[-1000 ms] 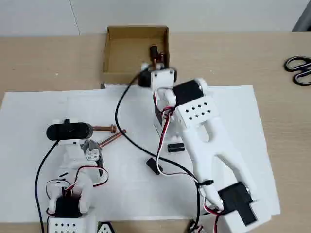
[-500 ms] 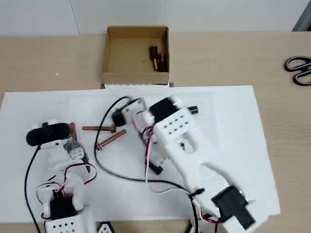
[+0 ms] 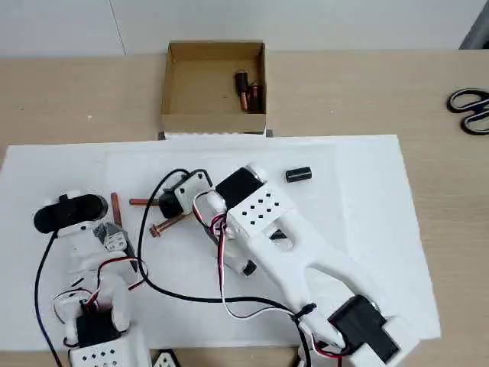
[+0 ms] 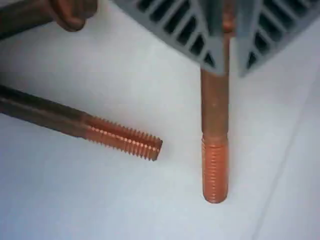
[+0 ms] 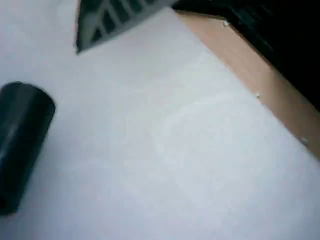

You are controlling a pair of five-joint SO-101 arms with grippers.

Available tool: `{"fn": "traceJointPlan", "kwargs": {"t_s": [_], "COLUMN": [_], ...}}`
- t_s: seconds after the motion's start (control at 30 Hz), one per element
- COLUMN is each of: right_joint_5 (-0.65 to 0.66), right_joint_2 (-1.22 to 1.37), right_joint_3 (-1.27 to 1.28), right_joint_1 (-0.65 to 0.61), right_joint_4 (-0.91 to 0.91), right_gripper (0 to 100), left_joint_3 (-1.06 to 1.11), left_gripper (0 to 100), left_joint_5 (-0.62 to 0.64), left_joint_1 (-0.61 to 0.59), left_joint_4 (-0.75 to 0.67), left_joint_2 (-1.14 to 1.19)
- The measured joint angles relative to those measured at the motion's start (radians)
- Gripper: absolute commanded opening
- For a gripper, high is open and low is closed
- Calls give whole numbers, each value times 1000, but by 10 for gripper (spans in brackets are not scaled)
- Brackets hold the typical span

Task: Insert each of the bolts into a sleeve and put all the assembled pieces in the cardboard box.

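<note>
A copper bolt [image 4: 215, 150] lies beneath the jaws of the left tool [image 4: 223, 59]. It is not gripped yet, and the threaded end lies on the white sheet [image 3: 367, 191]. It lies at the left of the sheet, just beside two loose bolts [image 3: 172, 222] that lie near each other. The right tool [image 3: 176, 200] is set by the right ends of those bolts; whether it is wide or narrow cannot be told.

The bolts are judged to be rigid metal, smooth and round, so rolling or slipping is to be expected. A hold on the plain shank near the head is advised, so that the thread is left free. The black sleeve [image 3: 299, 175] is judged light and apt to roll; it is best taken across its outside, with the bore kept open.

The cardboard box [image 3: 176, 84] at the far side and the assembled pieces [image 3: 246, 89] in its right part are given by the high view. The place of the jaws over the shank is given by the left wrist view. A sleeve is shown close up in the right wrist view, but which one cannot be told.
</note>
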Motion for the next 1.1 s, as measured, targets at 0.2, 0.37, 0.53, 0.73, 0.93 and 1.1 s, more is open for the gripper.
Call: {"fn": "traceJointPlan", "kwargs": {"t_s": [0.2,0.37,0.53,0.73,0.93,1.1], "right_joint_5": [8,8,8,8,8,8], "right_joint_2": [0,0,14,75,87,137], "right_joint_3": [106,164,173,175,181,181], "right_joint_1": [0,0,-2,-2,-48,-49], "right_joint_4": [-97,-187,-258,-307,-353,-362], "right_gripper": [209,209,209,209,208,208], "left_joint_3": [0,0,0,3,5,5], "left_gripper": [7,7,7,7,7,7], "left_joint_5": [0,0,0,0,0,0], "left_joint_1": [-52,-48,-48,-48,-48,-48], "left_joint_4": [-31,-34,-34,-34,-34,-34], "left_joint_2": [0,0,0,0,0,0]}}
